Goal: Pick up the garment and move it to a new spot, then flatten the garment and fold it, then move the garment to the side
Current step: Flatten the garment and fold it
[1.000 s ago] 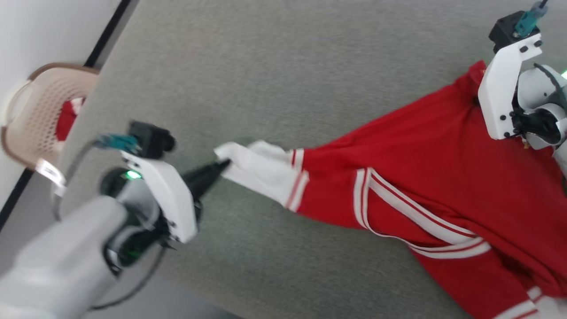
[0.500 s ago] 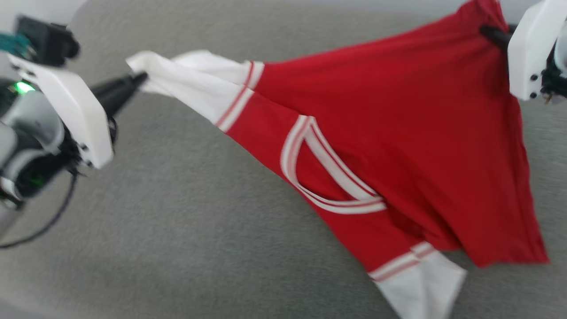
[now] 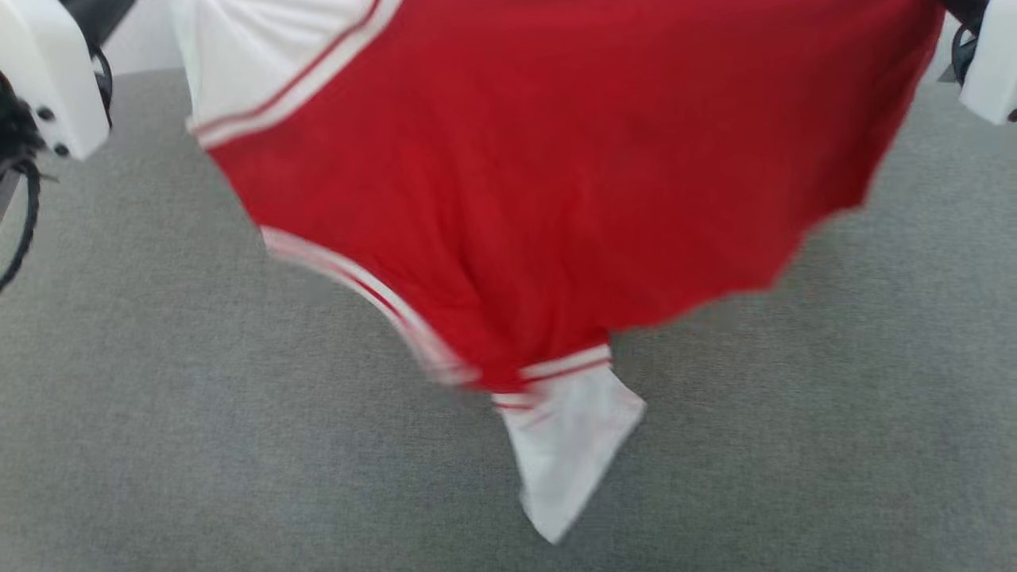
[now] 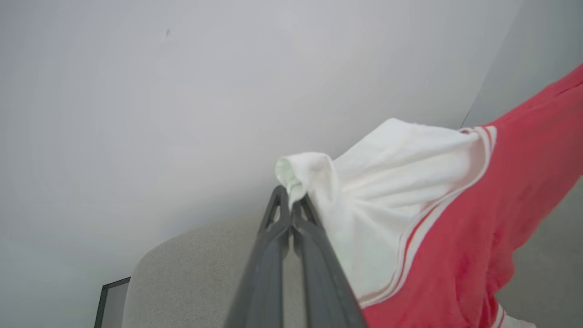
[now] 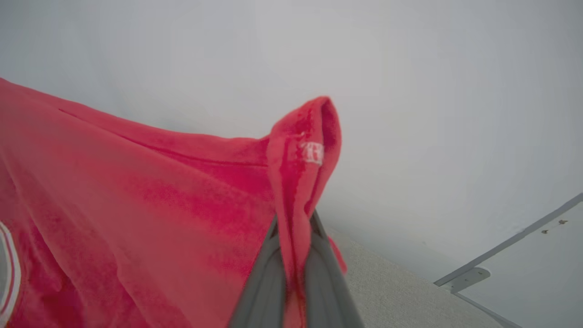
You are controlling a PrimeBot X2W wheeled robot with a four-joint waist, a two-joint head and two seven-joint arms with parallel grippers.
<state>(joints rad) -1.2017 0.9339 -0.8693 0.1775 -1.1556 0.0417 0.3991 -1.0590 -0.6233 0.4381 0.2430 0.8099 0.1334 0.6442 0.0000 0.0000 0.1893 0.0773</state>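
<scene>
The garment hangs in the air above the grey desk, stretched wide between the two arms. Its red body spreads across the upper part of the head view, blurred by motion. One white sleeve dangles at the bottom, its tip low over the desk (whether it touches cannot be told), with red-and-white striped trim just above it. The other white sleeve sits at the upper left of that view. The left claw is pressed together on the bunched edge of this upper sleeve; a fold of white cloth bulges over the fingertips in the left wrist view, and the red cloth runs off to the right from there. The right claw pinches a red corner of the garment, the cloth caught between the two dark fingers and rising in a small peak above them, with a small white mark on that peak. The left wrist housing and the right wrist housing, both white, show at the top corners of the head view. A pale plain wall lies behind the cloth in both wrist views.
</scene>
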